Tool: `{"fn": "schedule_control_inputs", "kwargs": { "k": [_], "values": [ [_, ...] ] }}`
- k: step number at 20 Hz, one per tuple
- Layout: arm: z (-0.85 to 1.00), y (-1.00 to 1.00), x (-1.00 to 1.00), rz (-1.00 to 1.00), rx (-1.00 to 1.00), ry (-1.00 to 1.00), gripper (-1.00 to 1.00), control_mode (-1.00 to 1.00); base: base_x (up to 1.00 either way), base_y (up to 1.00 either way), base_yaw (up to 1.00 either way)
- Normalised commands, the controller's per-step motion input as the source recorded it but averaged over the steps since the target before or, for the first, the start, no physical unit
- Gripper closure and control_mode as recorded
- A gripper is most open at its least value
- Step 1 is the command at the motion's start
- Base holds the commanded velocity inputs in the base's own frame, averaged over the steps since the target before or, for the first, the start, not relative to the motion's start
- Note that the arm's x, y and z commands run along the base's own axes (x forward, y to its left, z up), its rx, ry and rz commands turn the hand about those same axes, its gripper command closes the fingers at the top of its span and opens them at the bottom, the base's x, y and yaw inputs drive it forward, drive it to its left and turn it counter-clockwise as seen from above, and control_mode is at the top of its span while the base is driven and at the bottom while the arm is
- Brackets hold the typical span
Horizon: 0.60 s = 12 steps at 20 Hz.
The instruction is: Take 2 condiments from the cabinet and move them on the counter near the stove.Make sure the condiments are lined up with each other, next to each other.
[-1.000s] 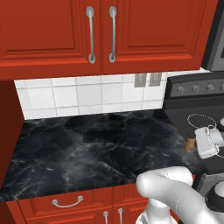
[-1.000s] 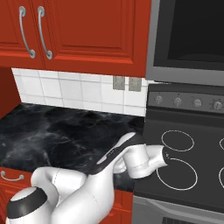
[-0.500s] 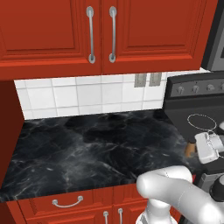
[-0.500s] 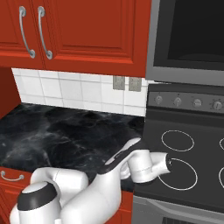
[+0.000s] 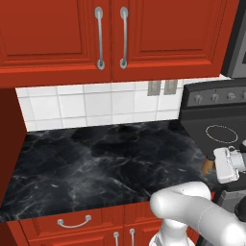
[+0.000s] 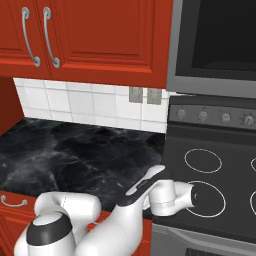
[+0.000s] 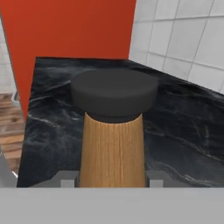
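The glossy red wall cabinet is seen closed above the black marble-look worktop, beside the dark grey electric stove. A placing step is judged in hand: the small brown wooden mill with a dark cap is clamped between the gripper fingertips, low by the worktop's stove-side edge. Lowering and release are called for next. The white arm is stretched forward, hand level.

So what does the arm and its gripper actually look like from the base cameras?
The arm has glossy white, rounded segments, with a dark cap on one joint and a black strip along the forearm. The gripper hand is a boxy white block; its finger tips are small and dark grey.
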Motion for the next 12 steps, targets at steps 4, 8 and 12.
{"fn": "schedule_control_inputs", "kwargs": {
  "k": [4,8,12],
  "values": [
    [-0.08,0.0,0.05,0.0,0.02,-0.08,1.0,-1.0,0.0,0.0,0.0],
    [-0.04,-0.01,0.12,0.0,0.02,-0.01,1.0,-1.0,0.0,0.0,0.0],
    [0.0,-0.05,0.18,0.0,0.01,0.0,1.0,-1.0,0.0,0.0,0.0]
  ]
}}
